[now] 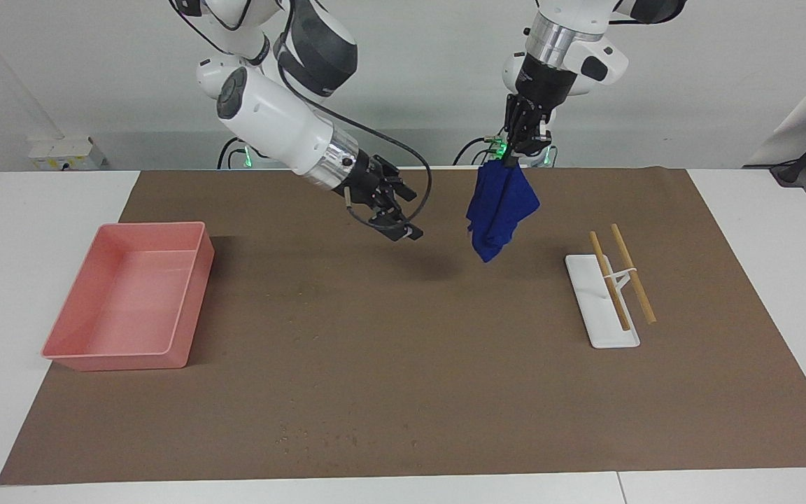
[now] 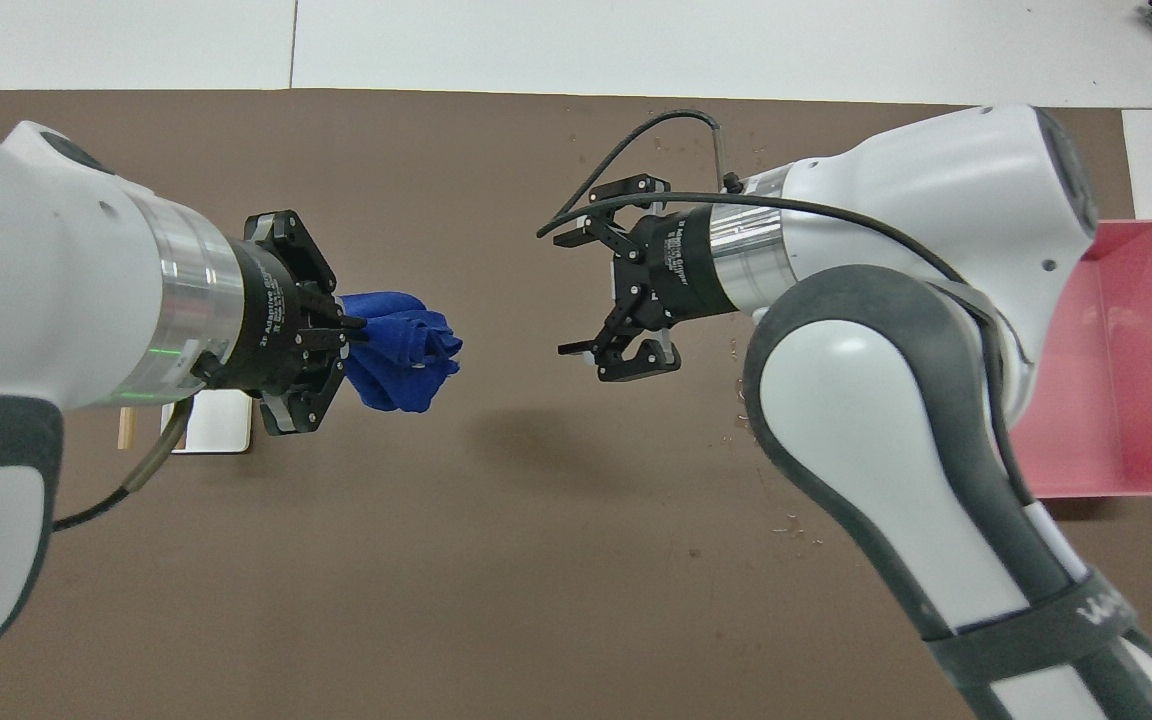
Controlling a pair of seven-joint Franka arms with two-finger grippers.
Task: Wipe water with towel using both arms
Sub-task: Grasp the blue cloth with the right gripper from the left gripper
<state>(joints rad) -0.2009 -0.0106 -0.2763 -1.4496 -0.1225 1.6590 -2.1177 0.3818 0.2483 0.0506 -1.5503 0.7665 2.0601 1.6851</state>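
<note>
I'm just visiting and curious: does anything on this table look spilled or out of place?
Yes: tiny water droplets speckle the brown mat near its edge farthest from the robots. The blue towel hangs bunched from the left gripper, unspread.

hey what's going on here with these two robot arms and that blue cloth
The left end effector is shut on a blue towel, which hangs in the air over the brown mat. The right end effector is open, up in the air beside the towel, pointing toward it. Water droplets sit on the mat, unwiped, farther from the robots. A pink tray lies toward the right arm's end, a white rack with two wooden rods toward the left arm's.
</note>
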